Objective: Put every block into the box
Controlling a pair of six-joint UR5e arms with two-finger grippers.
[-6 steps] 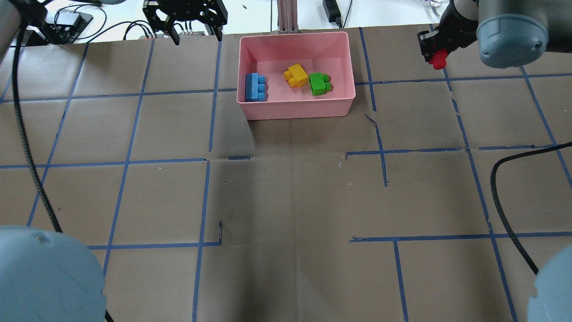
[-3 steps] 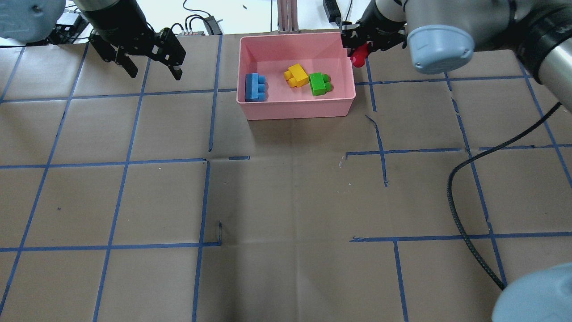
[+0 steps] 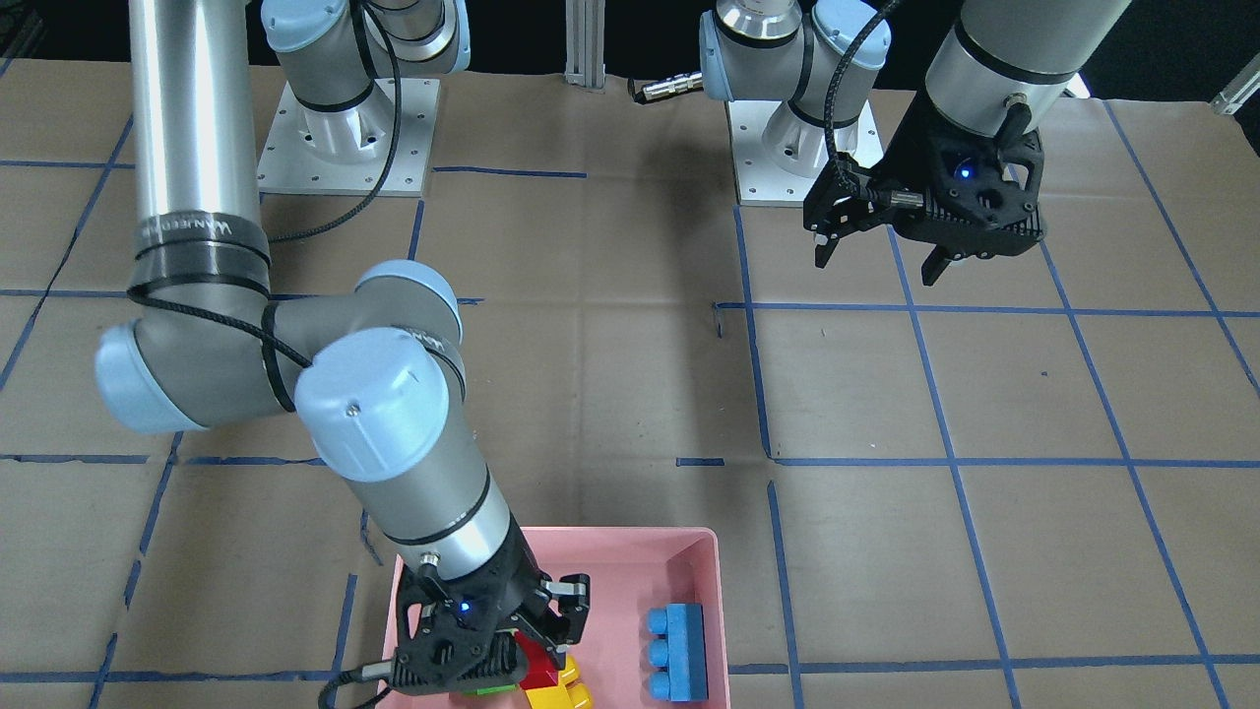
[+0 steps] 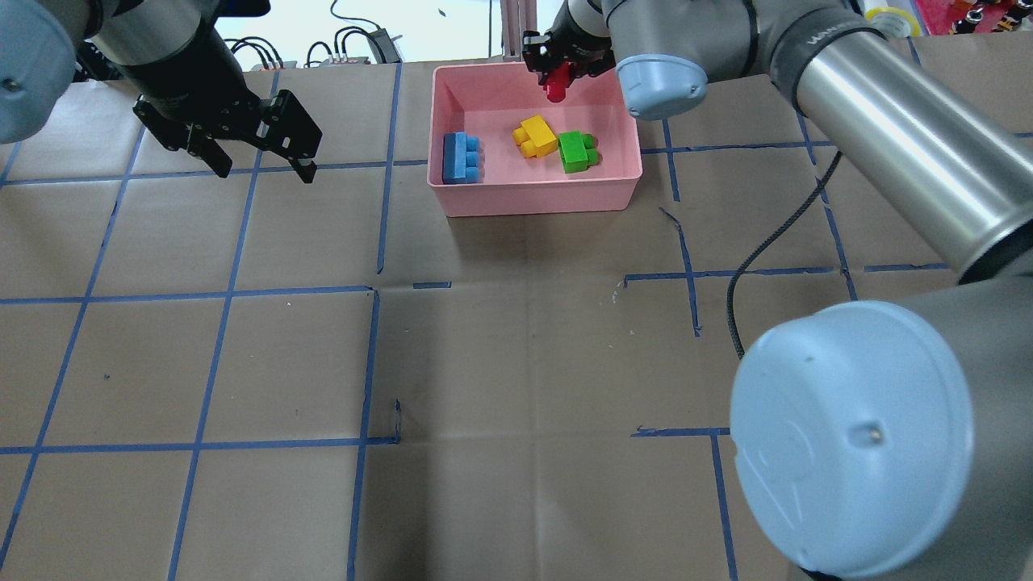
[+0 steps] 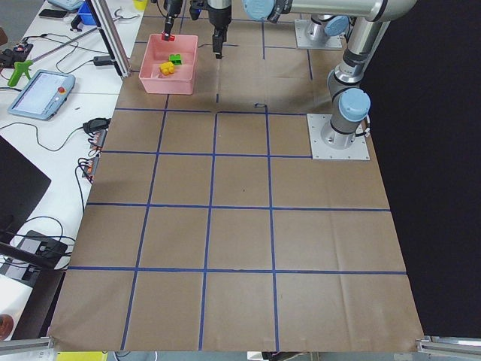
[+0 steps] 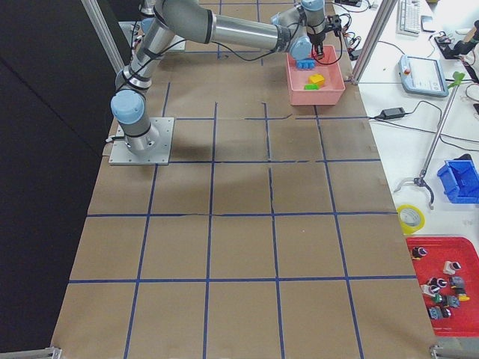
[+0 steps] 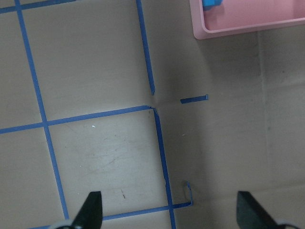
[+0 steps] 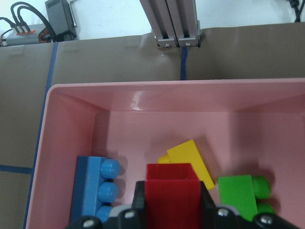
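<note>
- Right pincer [image 4: 557, 75], clenched on the red block [image 4: 555, 89], hung above the box [image 4: 533, 198], upper centre of the overhead view; left pincer [image 4: 265, 168] gaped empty, upper left.
- Box held the blue block [image 4: 462, 157], yellow block [image 4: 537, 135] and green block [image 4: 576, 151].
- Last step, apparently: lower slightly, then release.

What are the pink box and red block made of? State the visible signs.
Pink box: looks like moulded plastic, fairly glossy, with a glint on its smooth back wall.
Red block: likely hard plastic, satin, with even colour and crisp edges.
</note>
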